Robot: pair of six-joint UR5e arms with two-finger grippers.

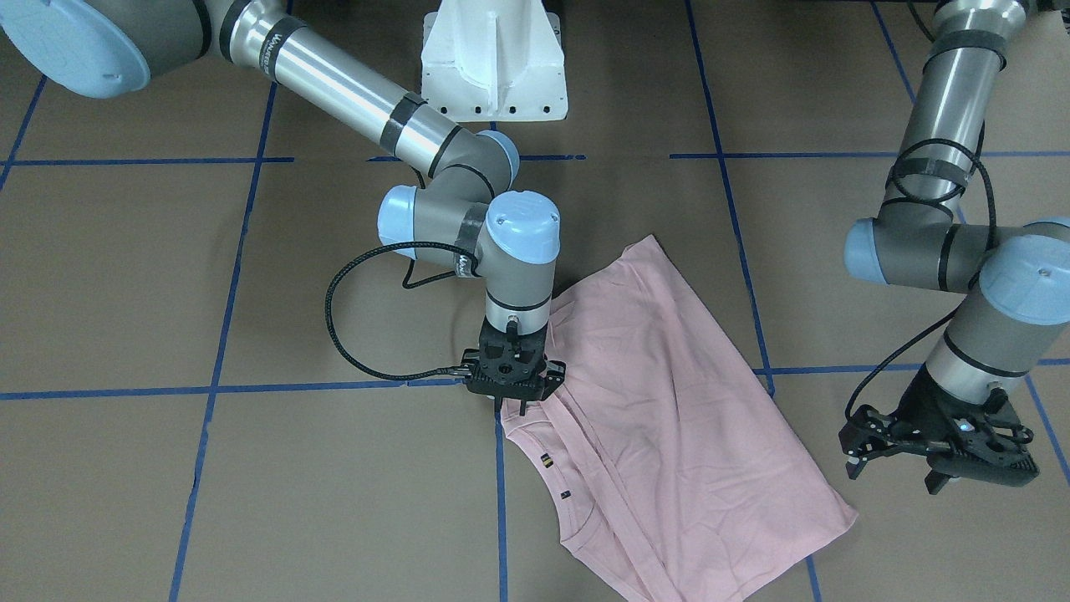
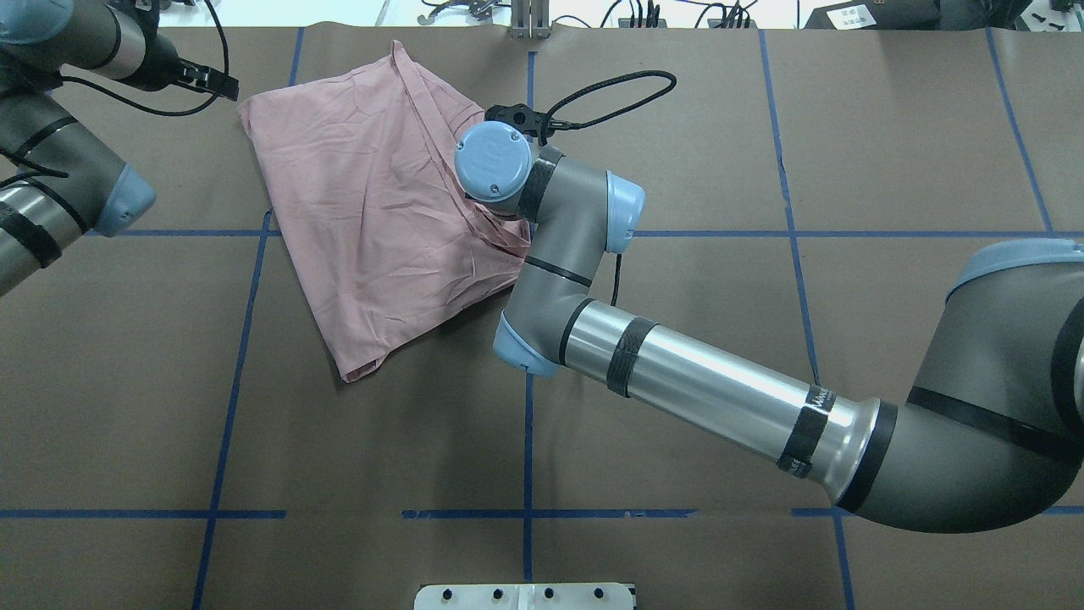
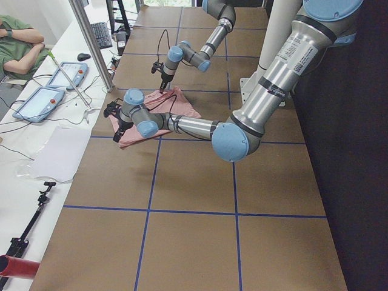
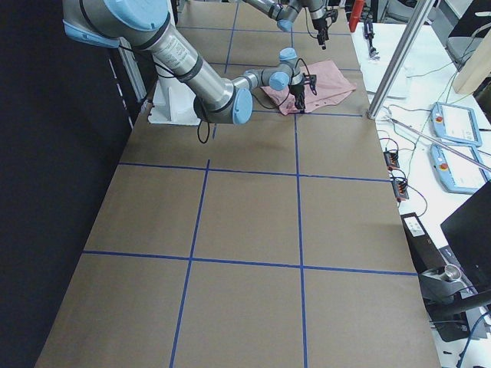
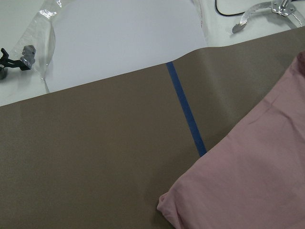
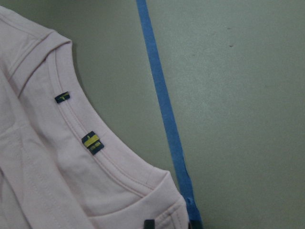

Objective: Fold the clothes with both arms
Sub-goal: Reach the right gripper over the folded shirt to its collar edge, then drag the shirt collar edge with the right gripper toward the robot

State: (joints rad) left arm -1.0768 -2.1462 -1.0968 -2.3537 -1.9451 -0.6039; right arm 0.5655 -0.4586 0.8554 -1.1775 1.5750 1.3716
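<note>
- The pale pink T-shirt point(image 1: 677, 401) lies plain side up on the brown counter point(image 1: 334, 502). It sits askew to the blue tape grid, at the far side and to the robot's left of centre. No print shows.
- Some folding looks done. One long edge is doubled inward as a strip that runs up to the neckline point(image 6: 72, 117), and no sleeve sticks out on that side.
- It is a broad, rumpled panel and not a neat packet, so I'd judge the job partway at best. The crosswise folds and some smoothing are left to do.
- The right end effector point(image 1: 511, 408) is down at the doubled edge, just beside the neckline with its two small tags point(image 6: 91, 142). It looks to be still closing on the cloth, though its wrist view catches only the fingertips, so I wouldn't swear to it.
- The left end effector point(image 1: 894, 478) is released, fingers spread. It hangs over bare counter off the shirt's opposite side, near a corner, and touches nothing.
- To my eye the next fold calls for the left end effector to take hold of that side too.
</note>
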